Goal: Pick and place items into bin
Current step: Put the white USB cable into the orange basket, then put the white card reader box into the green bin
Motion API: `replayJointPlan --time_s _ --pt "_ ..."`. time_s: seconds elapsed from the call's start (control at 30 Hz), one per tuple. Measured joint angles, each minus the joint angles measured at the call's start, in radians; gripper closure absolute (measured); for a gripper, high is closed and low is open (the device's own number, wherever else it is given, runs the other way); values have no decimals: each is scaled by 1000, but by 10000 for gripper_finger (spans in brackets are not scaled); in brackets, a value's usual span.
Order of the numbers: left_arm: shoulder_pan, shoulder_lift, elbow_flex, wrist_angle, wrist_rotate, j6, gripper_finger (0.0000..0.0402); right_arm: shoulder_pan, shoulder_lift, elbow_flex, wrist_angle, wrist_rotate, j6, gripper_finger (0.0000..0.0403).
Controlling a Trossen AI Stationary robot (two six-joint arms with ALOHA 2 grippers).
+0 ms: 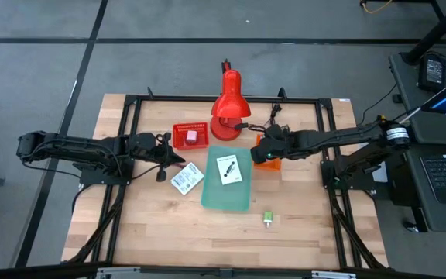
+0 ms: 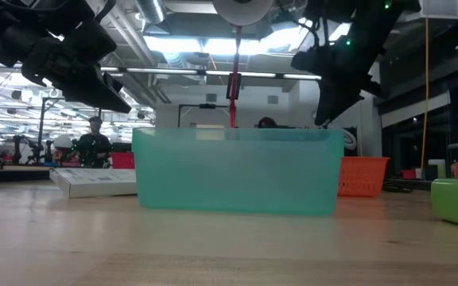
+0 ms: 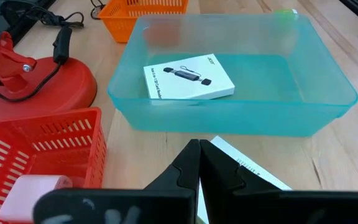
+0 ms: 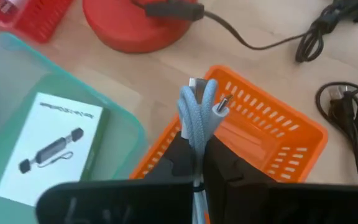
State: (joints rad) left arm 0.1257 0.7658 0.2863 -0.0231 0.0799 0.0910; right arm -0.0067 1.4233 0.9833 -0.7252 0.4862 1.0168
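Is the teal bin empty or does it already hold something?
Not empty. The teal bin holds one white printed box, lying flat on its floor; a second white packet still lies outside on the table.

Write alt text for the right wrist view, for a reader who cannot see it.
The right gripper is shut on a looped light-blue cable, held above an orange basket on the wooden table. Beside the basket is a teal bin holding a white printed card; beyond is a red lamp base.
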Motion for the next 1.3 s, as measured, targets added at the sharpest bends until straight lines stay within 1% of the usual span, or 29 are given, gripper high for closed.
replayJointPlan --time_s 0.23,0.37,0.5,0.57,0.8,0.97,1.3 --pt "0 0 0 -1 0 0 396 -28 41 0 -10 -2 0 403" --pt "0 0 0 -5 0 0 397 -47 65 0 -22 -40 -4 403" --pt "0 0 0 -4 0 0 397 -50 79 0 -22 -47 -22 402" --pt "0 0 0 -4 0 0 396 -50 81 0 -22 -75 -33 400" --pt "0 0 0 -4 0 0 398 -50 81 -6 -29 -89 -61 377" --pt "0 0 0 -4 0 0 396 -50 81 -6 -28 -37 -66 362" --pt "0 0 0 -4 0 -1 396 -50 81 -6 -28 -34 -88 332"
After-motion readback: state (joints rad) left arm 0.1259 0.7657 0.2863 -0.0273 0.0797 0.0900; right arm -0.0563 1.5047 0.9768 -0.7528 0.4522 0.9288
